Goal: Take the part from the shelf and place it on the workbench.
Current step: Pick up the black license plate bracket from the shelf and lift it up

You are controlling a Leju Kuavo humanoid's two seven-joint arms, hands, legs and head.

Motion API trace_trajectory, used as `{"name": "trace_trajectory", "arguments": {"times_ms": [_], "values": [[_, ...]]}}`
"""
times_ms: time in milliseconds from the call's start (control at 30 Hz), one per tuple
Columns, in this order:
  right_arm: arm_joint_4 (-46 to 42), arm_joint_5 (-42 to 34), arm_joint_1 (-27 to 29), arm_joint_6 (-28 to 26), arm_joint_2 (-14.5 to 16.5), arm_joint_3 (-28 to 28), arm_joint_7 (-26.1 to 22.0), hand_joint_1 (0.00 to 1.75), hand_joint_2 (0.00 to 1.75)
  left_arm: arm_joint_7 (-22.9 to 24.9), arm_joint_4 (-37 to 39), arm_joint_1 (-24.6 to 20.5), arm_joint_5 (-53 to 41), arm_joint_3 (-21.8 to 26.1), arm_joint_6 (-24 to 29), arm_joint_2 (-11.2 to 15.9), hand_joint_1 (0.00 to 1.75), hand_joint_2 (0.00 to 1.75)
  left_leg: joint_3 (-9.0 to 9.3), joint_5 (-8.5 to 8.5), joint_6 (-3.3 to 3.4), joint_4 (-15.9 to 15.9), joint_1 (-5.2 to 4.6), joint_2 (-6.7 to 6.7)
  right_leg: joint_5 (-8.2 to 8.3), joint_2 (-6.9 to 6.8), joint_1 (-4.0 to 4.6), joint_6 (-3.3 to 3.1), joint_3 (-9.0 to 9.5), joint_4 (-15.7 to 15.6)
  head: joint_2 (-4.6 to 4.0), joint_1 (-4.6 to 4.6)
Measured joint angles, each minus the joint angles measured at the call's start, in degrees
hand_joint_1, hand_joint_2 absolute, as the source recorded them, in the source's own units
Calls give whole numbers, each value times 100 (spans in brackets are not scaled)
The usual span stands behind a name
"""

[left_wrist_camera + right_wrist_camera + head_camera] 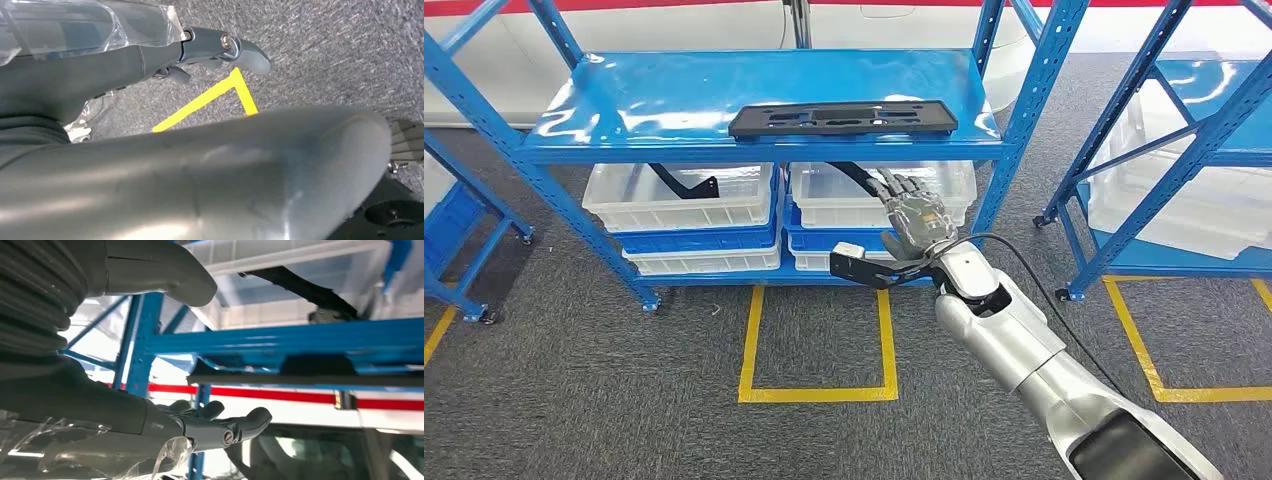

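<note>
Reaching out below the shelf's front edge, the right hand has its fingers spread and holds nothing. The long black part lies flat on the blue shelf, above and apart from the hand. Behind the hand, a clear bin is partly hidden, with a dark piece inside that is hard to make out. The left hand hangs over grey carpet and yellow floor tape; whether its fingers are closed cannot be told. No writing is legible.
</note>
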Motion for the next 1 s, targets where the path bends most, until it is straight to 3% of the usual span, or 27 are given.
{"name": "trace_trajectory", "arguments": {"times_ms": [67,133,200,333,367,433,500,533,567,633,667,733,833,900,967,1000], "values": [[1,-4,-1,-1,-17,-1,11,0,175,2,0,1,-2,0,-6,-1,0,0,53,-34,-15,-1,0,-7,295,0,3,-28,143,-418,0,0],[2,-9,-6,-2,-51,-3,37,0,175,4,-1,-5,-4,0,-12,-6,0,0,140,-105,-58,-1,-10,-17,800,1,33,-103,451,-1272,0,0],[8,-9,-11,-4,-82,-8,76,0,175,7,-1,-21,-5,1,-12,-14,0,0,189,-162,-120,-16,-23,-26,999,-3,73,-169,648,-1788,-1,1],[43,-13,-21,-25,-147,-37,138,0,175,27,0,-25,-10,2,-14,-13,0,0,163,-305,-233,103,-22,-15,980,-13,46,-258,726,-1919,-1,-2],[52,-12,-22,-31,-158,-45,142,0,175,27,0,-25,-15,2,-16,-13,0,0,44,-438,-258,364,-16,-5,977,-23,33,-283,749,-1934,-1,-3],[78,4,-20,-37,-179,-55,153,0,175,32,1,-25,-31,1,-20,-11,0,0,-401,-784,-294,1226,-6,10,953,-34,64,-311,780,-1935,-1,-3],[118,36,-5,-36,-201,-55,177,0,175,51,2,-23,-58,1,-25,-4,0,0,-796,-905,-300,1848,-22,13,921,-34,95,-314,816,-1935,-1,0],[139,52,0,-35,-215,-55,191,0,175,59,2,-22,-74,1,-27,-2,0,0,-840,-798,-290,1820,-34,14,900,-32,98,-314,842,-1935,-1,1],[159,65,0,-36,-222,-56,198,0,175,63,2,-22,-84,2,-30,-2,0,0,-757,-592,-274,1541,-44,14,876,-33,95,-311,876,-1936,-1,1],[186,84,-14,-37,-229,-58,204,0,175,64,2,-28,-98,2,-30,3,0,0,-391,-126,-238,640,-56,17,825,-24,92,-283,944,-1934,-1,1],[197,91,-24,-38,-230,-60,204,0,175,64,2,-35,-100,2,-29,6,0,0,-229,13,-207,285,-64,16,800,-12,95,-260,965,-1933,-1,0],[219,108,-37,-38,-234,-63,203,0,175,64,2,-49,-103,2,-30,9,0,0,-95,61,-140,8,-89,10,762,9,106,-212,977,-1931,-1,0],[242,124,-43,-39,-238,-69,202,0,175,61,2,-55,-106,3,-29,7,0,0,-63,46,-22,0,-89,8,649,6,83,-126,938,-1800,-1,-1],[247,131,-55,-39,-244,-74,199,0,175,57,2,-59,-106,7,-27,9,0,0,-41,40,43,-8,-77,10,333,-5,66,-66,654,-1196,-1,0],[259,143,-52,-40,-252,-74,194,0,175,55,2,-59,-106,11,-25,12,0,0,-27,20,81,-6,-81,10,-8,-9,60,-37,191,-325,-1,0],[266,154,-43,-42,-257,-74,189,0,175,52,2,-57,-106,13,-25,13,0,0,-14,7,89,-4,-82,7,-49,-10,58,-36,26,-64,-1,0]]}}
